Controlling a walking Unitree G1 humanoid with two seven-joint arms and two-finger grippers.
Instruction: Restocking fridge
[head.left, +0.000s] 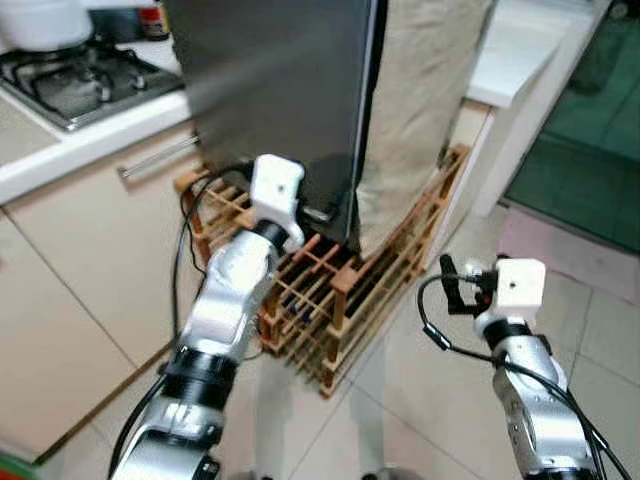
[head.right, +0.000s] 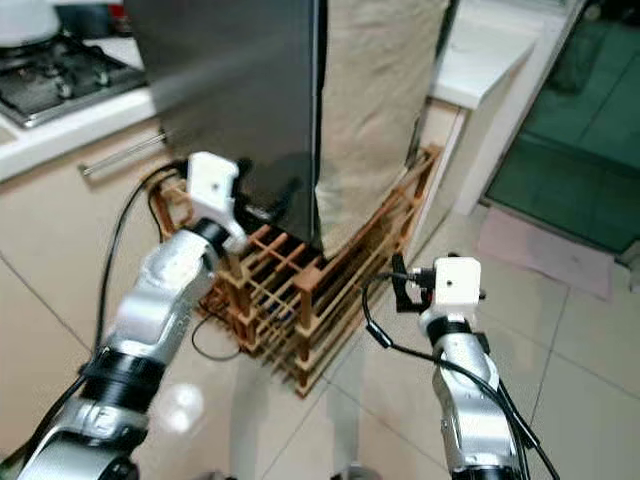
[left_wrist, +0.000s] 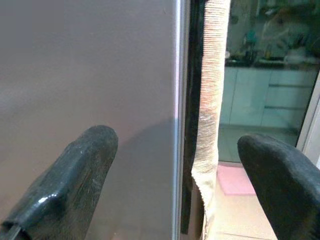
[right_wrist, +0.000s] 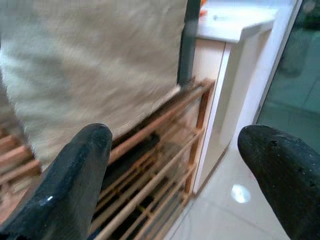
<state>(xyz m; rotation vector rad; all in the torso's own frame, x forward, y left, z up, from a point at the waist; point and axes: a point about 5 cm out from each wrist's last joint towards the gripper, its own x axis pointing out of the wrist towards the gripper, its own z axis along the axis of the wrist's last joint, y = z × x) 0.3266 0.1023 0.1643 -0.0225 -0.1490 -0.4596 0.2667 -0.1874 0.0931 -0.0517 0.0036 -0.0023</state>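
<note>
The left tool (head.left: 300, 215), fingers spread and empty, sits at the fridge door (head.left: 280, 90) edge. The right tool (head.left: 452, 290), also spread, hangs at 4 o'clock. The cloth (head.left: 420, 100) could snag, spoiling the pull.

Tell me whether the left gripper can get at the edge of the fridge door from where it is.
Probably yes. The left gripper is raised right at the fridge door, fingers open, the door's edge between them; only the beige cloth hangs beside it.
</note>
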